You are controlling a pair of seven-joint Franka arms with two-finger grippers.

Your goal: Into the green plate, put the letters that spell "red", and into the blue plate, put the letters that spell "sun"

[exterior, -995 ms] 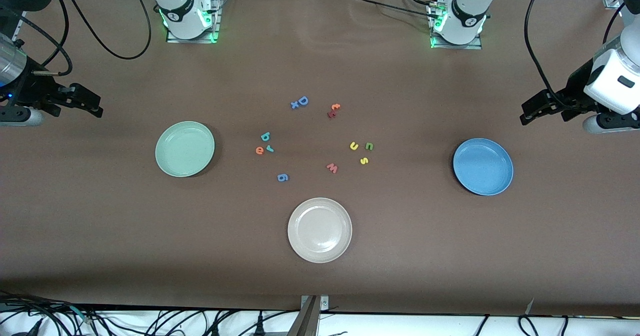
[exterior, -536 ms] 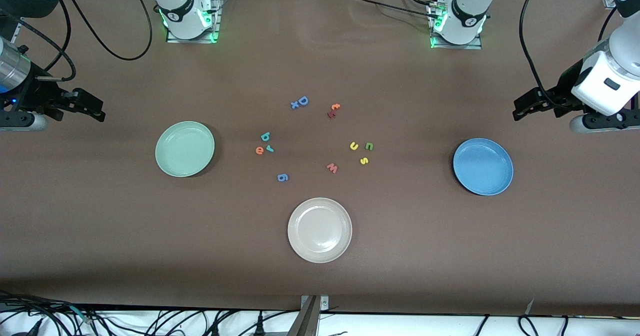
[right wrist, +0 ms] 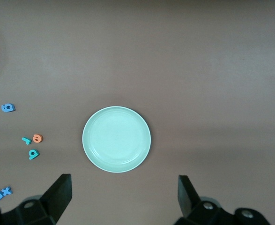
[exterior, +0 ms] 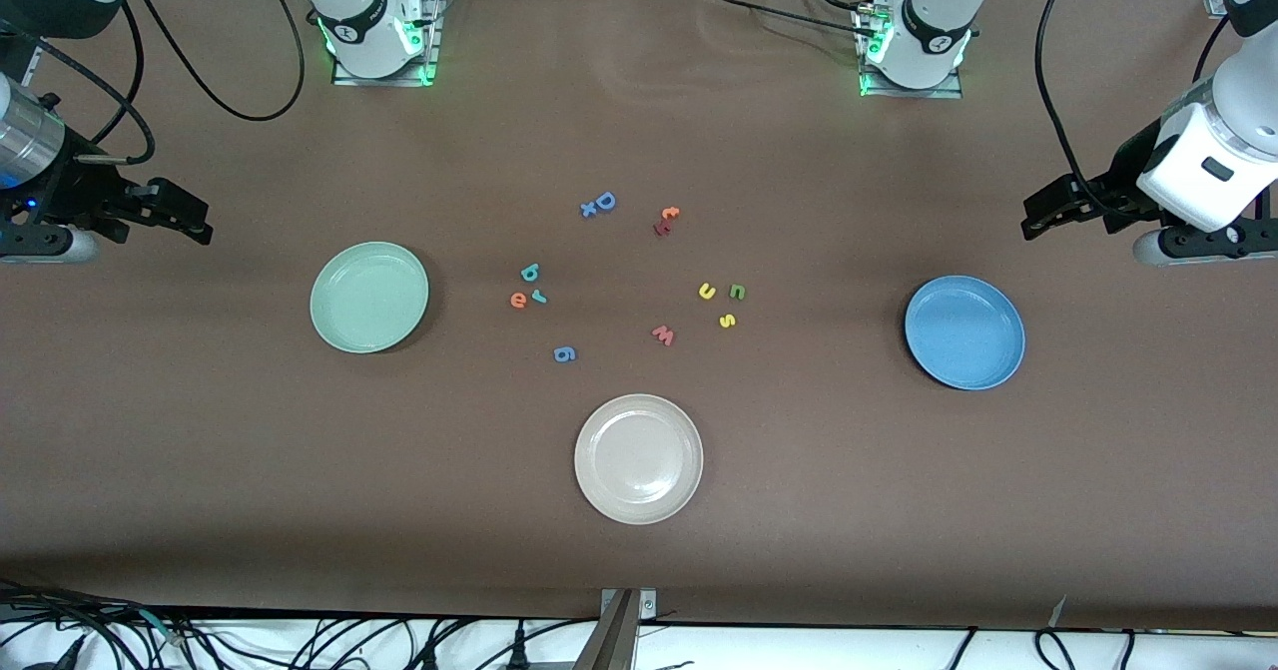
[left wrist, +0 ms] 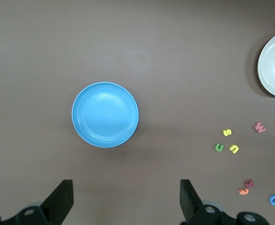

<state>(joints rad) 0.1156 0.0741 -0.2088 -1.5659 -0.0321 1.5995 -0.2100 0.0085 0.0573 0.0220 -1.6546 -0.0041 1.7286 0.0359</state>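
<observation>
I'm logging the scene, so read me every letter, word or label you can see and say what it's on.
Loose foam letters on the table:
"D"
"x"
"t"
"d"
"r"
"e"
"g"
"u"
"n"
"s"
"w"
Red letter beside "t": unreadable.
Plates: no text.

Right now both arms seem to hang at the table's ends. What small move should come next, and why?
Probably the right gripper, open and empty, should reach toward the orange e, since the e, d and r lie on the table beside the bare green plate. The left gripper, also open, hangs near the blue plate.
</observation>
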